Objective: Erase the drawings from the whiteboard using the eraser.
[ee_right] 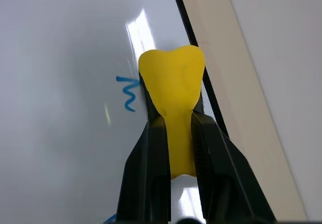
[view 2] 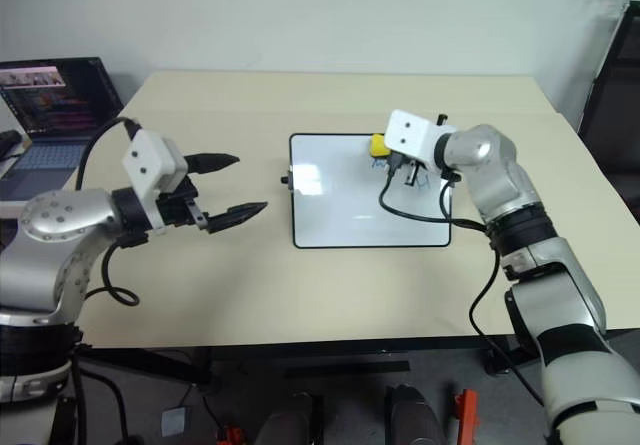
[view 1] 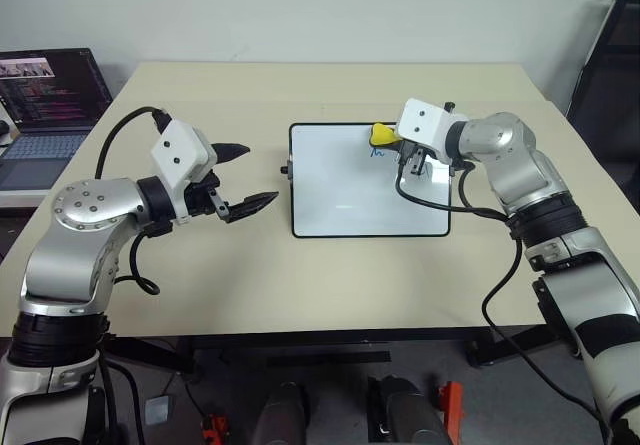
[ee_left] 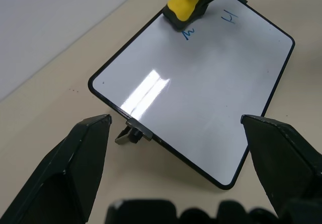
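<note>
While pinched (right claw (ee_right: 172,133)), eraser (ee_right: 172,88) beside squiggle (ee_right: 127,93).

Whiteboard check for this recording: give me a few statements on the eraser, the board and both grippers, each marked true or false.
1. The right gripper is shut on the yellow eraser. True.
2. The eraser is near the whiteboard's far edge, beside a blue squiggle. True.
3. The whiteboard is wiped clean. False: blue marks remain, a squiggle by the eraser and another mark further along the board.
4. The left gripper holds the board by its side knob. False: it hovers open beside the board, touching nothing.
5. A laptop sits on the whiteboard. False: it sits off to the robot's left, beyond the table.
</note>
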Controlling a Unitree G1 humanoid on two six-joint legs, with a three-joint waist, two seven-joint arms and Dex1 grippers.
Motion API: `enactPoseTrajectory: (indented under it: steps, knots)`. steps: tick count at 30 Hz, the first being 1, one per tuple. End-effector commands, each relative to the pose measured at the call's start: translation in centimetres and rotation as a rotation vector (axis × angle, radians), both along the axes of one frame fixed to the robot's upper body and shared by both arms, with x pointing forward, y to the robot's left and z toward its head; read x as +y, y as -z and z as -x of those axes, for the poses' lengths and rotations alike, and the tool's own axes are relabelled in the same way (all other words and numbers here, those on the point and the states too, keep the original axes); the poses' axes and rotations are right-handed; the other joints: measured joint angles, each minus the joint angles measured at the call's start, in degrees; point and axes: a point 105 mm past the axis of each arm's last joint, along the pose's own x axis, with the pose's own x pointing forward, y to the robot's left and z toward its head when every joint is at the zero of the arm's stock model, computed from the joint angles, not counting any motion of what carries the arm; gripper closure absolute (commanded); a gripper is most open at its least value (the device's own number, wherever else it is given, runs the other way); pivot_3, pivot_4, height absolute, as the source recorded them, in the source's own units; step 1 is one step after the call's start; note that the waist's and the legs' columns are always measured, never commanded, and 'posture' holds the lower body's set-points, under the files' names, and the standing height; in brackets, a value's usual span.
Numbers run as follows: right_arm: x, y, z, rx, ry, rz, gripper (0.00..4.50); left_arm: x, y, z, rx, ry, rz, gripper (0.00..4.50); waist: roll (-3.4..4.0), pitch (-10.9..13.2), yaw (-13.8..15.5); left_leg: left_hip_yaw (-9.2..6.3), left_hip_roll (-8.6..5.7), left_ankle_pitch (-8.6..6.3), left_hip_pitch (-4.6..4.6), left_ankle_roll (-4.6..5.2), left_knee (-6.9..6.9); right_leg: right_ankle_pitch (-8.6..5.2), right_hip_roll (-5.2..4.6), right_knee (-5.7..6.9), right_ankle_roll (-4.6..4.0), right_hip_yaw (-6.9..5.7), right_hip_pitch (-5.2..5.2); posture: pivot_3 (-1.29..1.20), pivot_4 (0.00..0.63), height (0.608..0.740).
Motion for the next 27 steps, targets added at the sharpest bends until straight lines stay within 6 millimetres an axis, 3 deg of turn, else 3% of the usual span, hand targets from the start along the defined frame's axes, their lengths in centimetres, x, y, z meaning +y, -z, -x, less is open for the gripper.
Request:
enactPoseTrajectory:
  steps: [1, 12, 21, 27]
  knots:
    - [0.9, -1.7, -0.3, -0.072, 0.001, 0.034, 4.21, 0.0, -1.3, 0.3, -0.052, 0.001, -0.010, 0.00, 0.00, 0.00, -0.24, 0.00, 0.00, 0.00, 0.01, 0.00, 0.00, 0.00, 0.00, 0.01, 0.00, 0.00, 0.00, 0.00, 0.150, 0.740]
    - [0.7, -1.3, -1.2, -0.075, 0.051, 0.110, 4.26, -0.2, -1.2, 0.2, -0.055, 0.006, -0.008, 0.00, 0.00, 0.00, -0.74, -0.04, 0.00, 0.02, 0.12, 0.00, 0.02, -0.02, 0.02, 0.18, -0.03, 0.00, 0.03, 0.00, 0.150, 0.740]
    - [0.8, 3.1, 0.6, 0.080, -0.048, 0.224, 4.27, -0.2, -1.3, 0.2, -0.058, 0.007, -0.012, 0.00, -0.08, -0.06, -0.75, -0.05, 0.00, 0.02, 0.22, 0.00, 0.02, -0.03, 0.02, 0.20, -0.01, 0.00, 0.11, 0.00, 0.150, 0.740]
    - [1.1, 5.2, 1.9, 0.149, -0.108, 0.291, 4.28, -0.3, -1.4, 0.2, -0.059, 0.010, -0.012, 0.00, -0.10, -0.07, -0.78, -0.04, 0.03, 0.01, 1.06, 0.00, -0.03, -0.42, 0.04, 0.17, -0.17, -0.01, 0.91, 0.00, 0.150, 0.740]
